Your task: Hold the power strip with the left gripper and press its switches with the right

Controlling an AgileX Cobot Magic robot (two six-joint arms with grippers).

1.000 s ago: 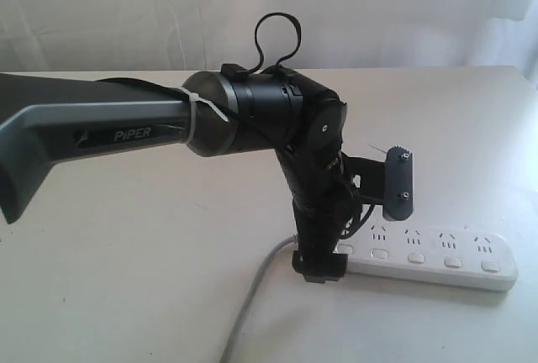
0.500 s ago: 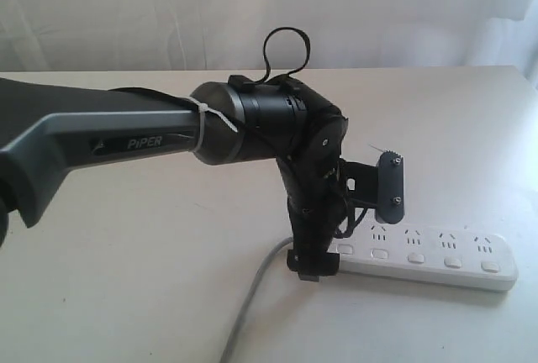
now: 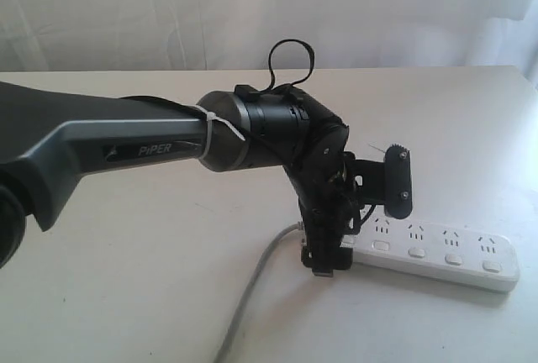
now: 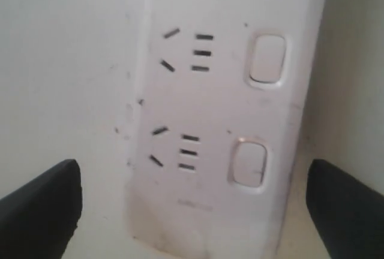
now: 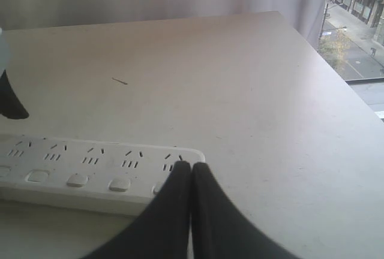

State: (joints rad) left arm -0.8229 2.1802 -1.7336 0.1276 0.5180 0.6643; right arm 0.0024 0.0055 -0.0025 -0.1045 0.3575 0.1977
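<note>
White plastic power strip (image 4: 223, 100) sits below my black left gripper's (image 4: 193, 204) wide-open, empty fingers (image 4: 41, 206); I'd centre, then squeeze its edges evenly.

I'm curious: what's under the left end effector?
The power strip: two sockets and two switches show between the open fingers of the end effector. Where its cord joins is covered.

Black left hand (image 4: 193, 210), grey PiPER arm (image 3: 126, 146), zip tie (image 3: 207, 129)

You can read just one word: "PiPER", in pale letters on the grey link of the left arm (image 3: 126, 149). A faint mark on the power strip (image 4: 210, 109) is too blurred to read.
</note>
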